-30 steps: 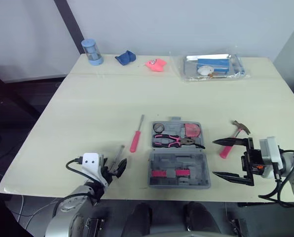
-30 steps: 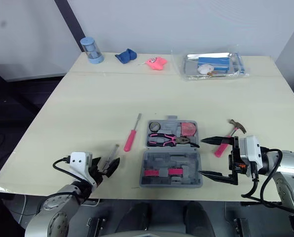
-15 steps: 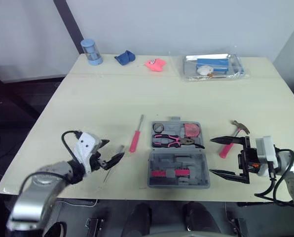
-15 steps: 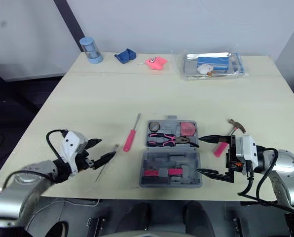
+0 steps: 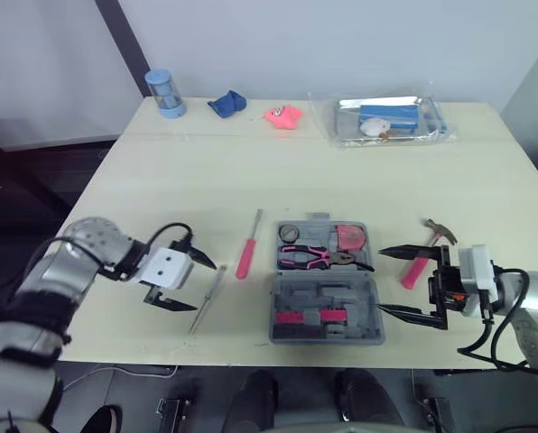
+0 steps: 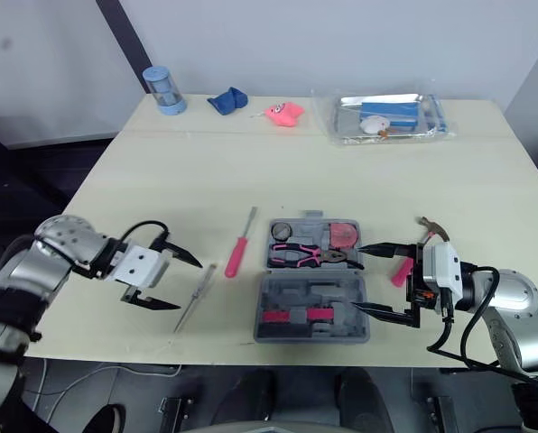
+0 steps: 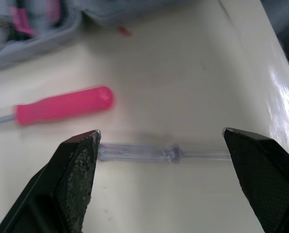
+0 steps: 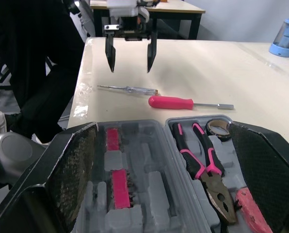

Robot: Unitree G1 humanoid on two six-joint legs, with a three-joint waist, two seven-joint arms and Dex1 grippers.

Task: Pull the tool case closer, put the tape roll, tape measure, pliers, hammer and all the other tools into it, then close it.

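Pale table, no defects noted. Tool case lies open at the near edge, centre, and is judged already pulled close. Inside are the pliers, tape roll and tape measure.

Outstanding:
- hammer, just right of the case
- pink screwdriver, just left of the case
- clear screwdriver, nearer and further left
- lid not closed

Left gripper, fingers wide, brackets the clear screwdriver, ungripped. Right gripper, fingers wide, sits at the case's right side.

Along the far edge are a blue canister, blue cloth, pink item and clear tray, all well apart and judged no obstruction.
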